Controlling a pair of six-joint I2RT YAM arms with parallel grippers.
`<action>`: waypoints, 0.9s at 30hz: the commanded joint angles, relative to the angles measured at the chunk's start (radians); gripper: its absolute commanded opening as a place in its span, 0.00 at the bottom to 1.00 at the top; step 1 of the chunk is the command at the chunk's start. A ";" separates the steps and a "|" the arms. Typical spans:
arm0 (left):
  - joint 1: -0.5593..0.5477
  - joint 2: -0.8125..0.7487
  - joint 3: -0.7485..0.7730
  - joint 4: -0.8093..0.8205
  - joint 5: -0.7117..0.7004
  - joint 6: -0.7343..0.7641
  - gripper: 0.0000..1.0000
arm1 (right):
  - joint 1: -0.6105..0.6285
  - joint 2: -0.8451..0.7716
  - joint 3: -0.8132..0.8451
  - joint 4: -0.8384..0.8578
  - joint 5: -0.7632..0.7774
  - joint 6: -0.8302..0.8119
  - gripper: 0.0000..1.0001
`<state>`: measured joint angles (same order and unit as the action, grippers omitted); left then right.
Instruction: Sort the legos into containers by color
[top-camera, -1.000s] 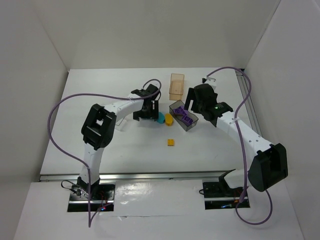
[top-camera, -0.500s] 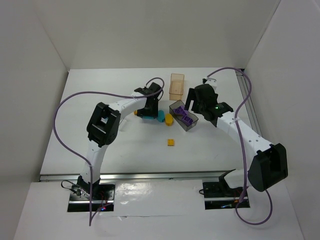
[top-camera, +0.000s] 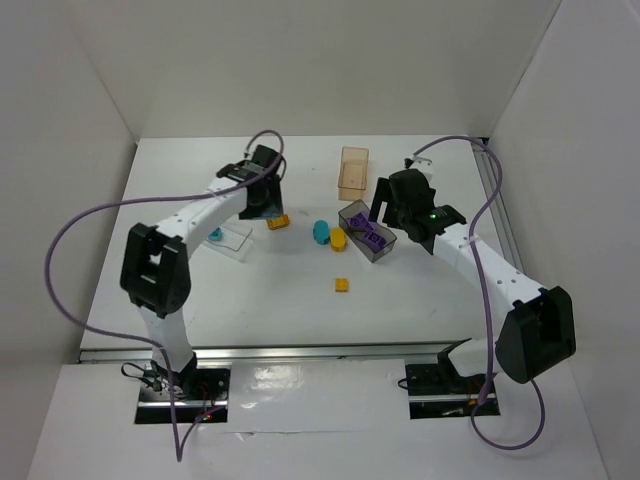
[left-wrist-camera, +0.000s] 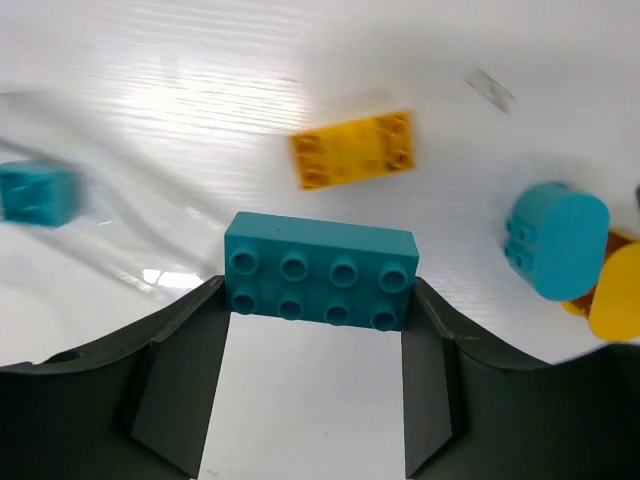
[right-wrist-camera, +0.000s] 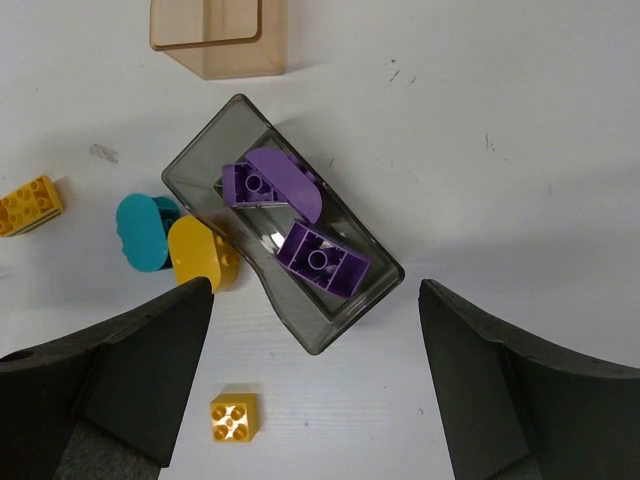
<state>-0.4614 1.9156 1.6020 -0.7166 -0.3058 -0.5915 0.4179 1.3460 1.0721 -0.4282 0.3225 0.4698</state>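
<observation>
Brick of teal studded rectangular plastic sits clamped end to end in the left end effector, likely light, rigid and slick-sided, so this pinch across the short ends below the studs looks secure; right end effector gapes empty.

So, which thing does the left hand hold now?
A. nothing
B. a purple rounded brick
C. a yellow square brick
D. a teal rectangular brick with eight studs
D: the left wrist view shows a teal eight-stud brick clamped in the left hand, while the yellow bricks lie loose on the table.
</observation>
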 joint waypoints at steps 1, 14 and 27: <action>0.099 -0.127 -0.077 -0.029 -0.052 -0.028 0.57 | -0.007 -0.030 0.006 0.005 -0.003 -0.013 0.91; 0.230 -0.156 -0.195 -0.018 -0.018 -0.028 0.90 | -0.007 -0.030 0.006 0.005 -0.014 -0.013 0.91; -0.035 -0.150 -0.059 0.012 0.105 -0.016 0.84 | -0.007 -0.011 0.006 0.005 -0.023 -0.013 0.91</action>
<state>-0.4168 1.7500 1.4921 -0.7269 -0.2634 -0.6056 0.4179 1.3460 1.0721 -0.4282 0.3023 0.4698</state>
